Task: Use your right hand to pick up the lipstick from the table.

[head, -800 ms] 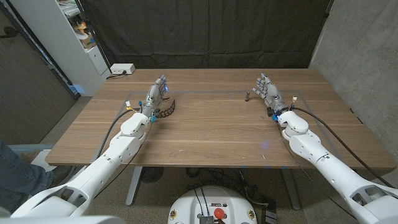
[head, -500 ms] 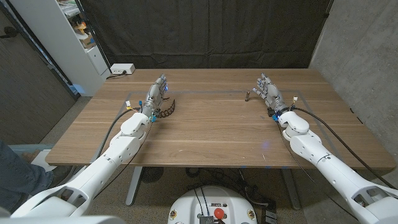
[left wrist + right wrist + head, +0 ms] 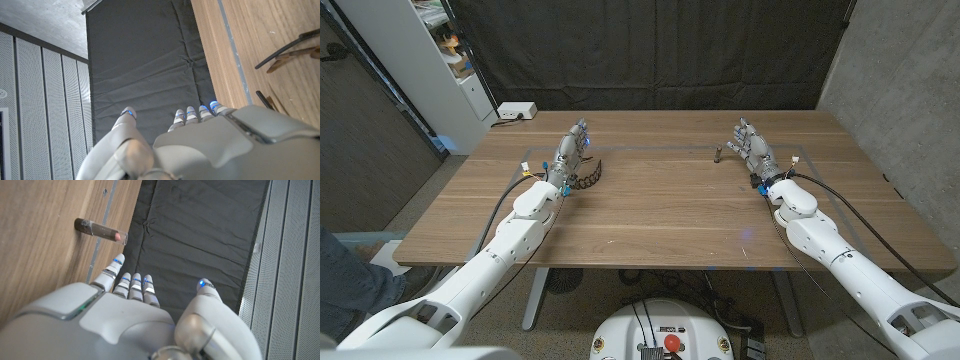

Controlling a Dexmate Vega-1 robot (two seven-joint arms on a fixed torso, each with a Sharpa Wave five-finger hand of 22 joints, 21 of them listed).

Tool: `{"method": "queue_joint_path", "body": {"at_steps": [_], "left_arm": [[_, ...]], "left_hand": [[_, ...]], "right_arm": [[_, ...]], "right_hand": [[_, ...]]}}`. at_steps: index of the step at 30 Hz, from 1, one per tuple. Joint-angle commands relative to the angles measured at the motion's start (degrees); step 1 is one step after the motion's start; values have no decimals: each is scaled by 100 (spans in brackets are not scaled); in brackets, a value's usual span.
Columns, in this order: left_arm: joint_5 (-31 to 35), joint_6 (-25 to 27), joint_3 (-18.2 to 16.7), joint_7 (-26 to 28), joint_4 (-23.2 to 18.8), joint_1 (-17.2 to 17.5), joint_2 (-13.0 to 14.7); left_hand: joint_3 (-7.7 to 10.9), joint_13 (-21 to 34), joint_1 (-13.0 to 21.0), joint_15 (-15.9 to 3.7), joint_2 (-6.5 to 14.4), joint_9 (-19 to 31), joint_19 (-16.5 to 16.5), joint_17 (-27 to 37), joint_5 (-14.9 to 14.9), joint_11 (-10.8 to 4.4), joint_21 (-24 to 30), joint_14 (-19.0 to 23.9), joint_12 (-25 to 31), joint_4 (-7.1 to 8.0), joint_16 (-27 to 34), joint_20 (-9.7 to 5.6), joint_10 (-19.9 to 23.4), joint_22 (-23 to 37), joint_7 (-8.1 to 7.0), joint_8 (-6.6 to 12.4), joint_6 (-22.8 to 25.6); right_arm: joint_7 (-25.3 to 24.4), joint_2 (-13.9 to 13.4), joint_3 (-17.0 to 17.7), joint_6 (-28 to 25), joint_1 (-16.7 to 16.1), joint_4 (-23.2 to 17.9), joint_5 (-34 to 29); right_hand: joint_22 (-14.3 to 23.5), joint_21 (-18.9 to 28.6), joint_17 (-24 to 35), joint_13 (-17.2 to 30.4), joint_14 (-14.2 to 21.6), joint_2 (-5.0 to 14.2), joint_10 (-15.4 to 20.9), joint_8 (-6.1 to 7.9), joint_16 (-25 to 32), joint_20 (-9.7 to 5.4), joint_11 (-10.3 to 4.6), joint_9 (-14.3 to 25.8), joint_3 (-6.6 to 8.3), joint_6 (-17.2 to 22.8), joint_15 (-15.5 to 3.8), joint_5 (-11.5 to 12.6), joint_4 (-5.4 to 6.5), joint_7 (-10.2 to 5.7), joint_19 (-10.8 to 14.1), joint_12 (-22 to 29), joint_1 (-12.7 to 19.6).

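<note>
Lipstick [image 3: 100,230]: dark base, pink tip. Table [image 3: 660,215]: brown wood grain. Backdrop curtain [image 3: 650,50]: black.

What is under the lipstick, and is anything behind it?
The lipstick stands upright on the bare wooden table, just beside the right hand, untouched. Behind it is more tabletop, then a black curtain. Its base contact is too small to see.

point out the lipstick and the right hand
lipstick [image 3: 100,230], right wrist view, middle of its clear tube
right hand [image 3: 752,148], head view, back of the hand
</note>
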Motion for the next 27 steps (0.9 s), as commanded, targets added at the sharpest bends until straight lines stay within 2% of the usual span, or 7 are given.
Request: {"method": "queue_joint_path", "body": {"at_steps": [1,10,27], "left_arm": [[-4,13,-3,-65,-31,-2,60],[-17,19,-23,-57,-92,52,96],[-9,17,-46,7,-167,88,111]], "left_hand": [[23,10,66,3,22,18,-383,26,24,1,31,-153,38,-24,29,-297,-1,24,-12,37,9],[22,7,74,13,28,18,-397,26,20,-7,25,-153,32,-37,25,-252,-5,24,-9,30,8],[19,2,81,7,36,19,-422,27,13,2,16,-192,23,-56,6,-207,-13,24,-8,23,12]], "right_arm": [[-111,-25,24,74,-40,-121,-94],[-279,-81,11,183,-41,-93,-347],[-596,-225,0,194,-84,-66,-731]], "right_hand": [[20,31,22,21,25,12,37,6,27,-14,2,31,42,43,9,16,-33,-2,69,5,91],[19,26,15,21,39,29,41,-1,26,-17,-11,31,64,36,3,16,-76,-21,62,0,158],[17,18,-4,20,49,35,100,-47,12,-39,-55,31,120,-86,-47,12,-228,-94,55,1,378]]}}
